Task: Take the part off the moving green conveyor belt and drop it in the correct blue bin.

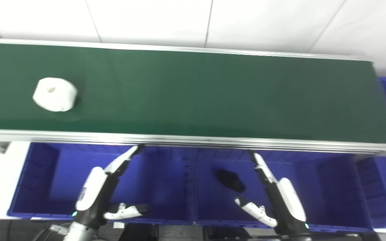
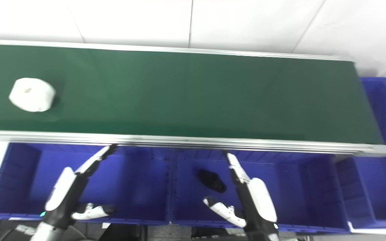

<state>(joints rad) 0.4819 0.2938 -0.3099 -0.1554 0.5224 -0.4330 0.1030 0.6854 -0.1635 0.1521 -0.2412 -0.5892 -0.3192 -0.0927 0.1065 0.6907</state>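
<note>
No readable writing or labels for you here. White part (image 1: 55,94) sits on green conveyor belt (image 1: 193,93), far left, well apart from both hands. Left hand (image 1: 107,190) released, fingers spread, over left blue bin (image 1: 35,174). Right hand (image 1: 275,195) released, over middle blue bin (image 1: 327,187), near black piece (image 1: 230,180) inside it. White tiled wall (image 1: 193,20) behind belt

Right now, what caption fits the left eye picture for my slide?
White part rides the green belt; both open hands wait over blue bins.
</note>
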